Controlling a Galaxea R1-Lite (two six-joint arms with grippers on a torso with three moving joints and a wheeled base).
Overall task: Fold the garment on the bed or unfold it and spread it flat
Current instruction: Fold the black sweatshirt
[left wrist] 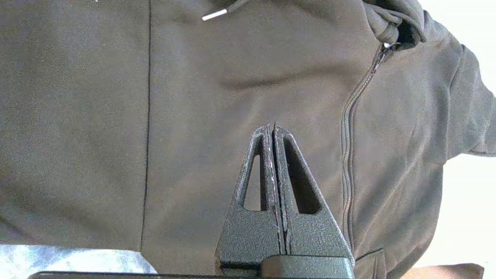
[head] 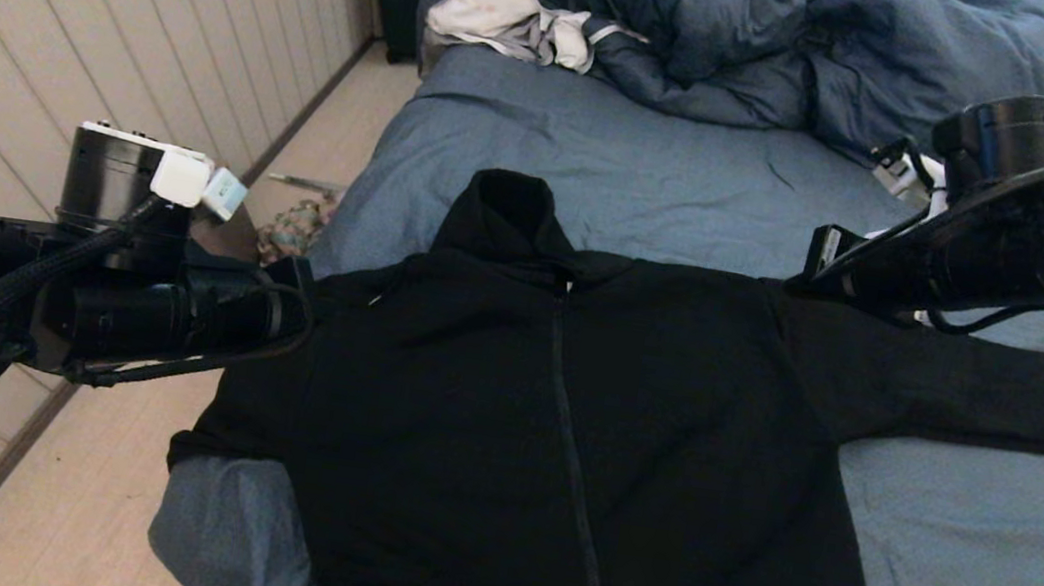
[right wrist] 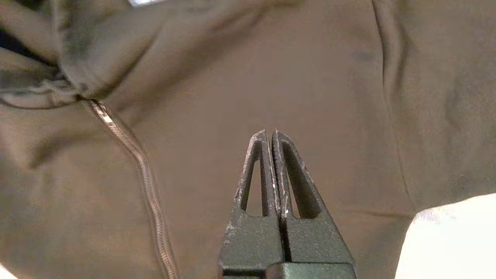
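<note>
Black zip hoodie (head: 586, 422) lay face up and spread out over the middle and lower part of the head view, on the blue-grey bed (head: 978, 585), hood (head: 505, 210) pointing up-frame toward the rumpled dark blue duvet (head: 767, 43) along the top edge. One sleeve (head: 973, 393) stretched flat toward the right edge; the other drooped off the bed's corner at lower left. Looked soft, thick and floppy, probably with a bit of weight for a cloth, so would sag and drag rather than hold shape if lifted from one point. Not fragile, not slippery. Best bets for a hold, at a guess: the shoulder seams, the cuffs or the bottom hem, pinching a good fold of fabric and steering clear of the zipper (head: 575, 461). Left gripper (left wrist: 274, 128) hung over the chest panel beside the zipper, fingers pressed together on nothing. Right gripper (right wrist: 270, 133) hovered over the other chest panel, also pinched together and empty. Couldn't tell whether either tip touched the fabric.
</note>
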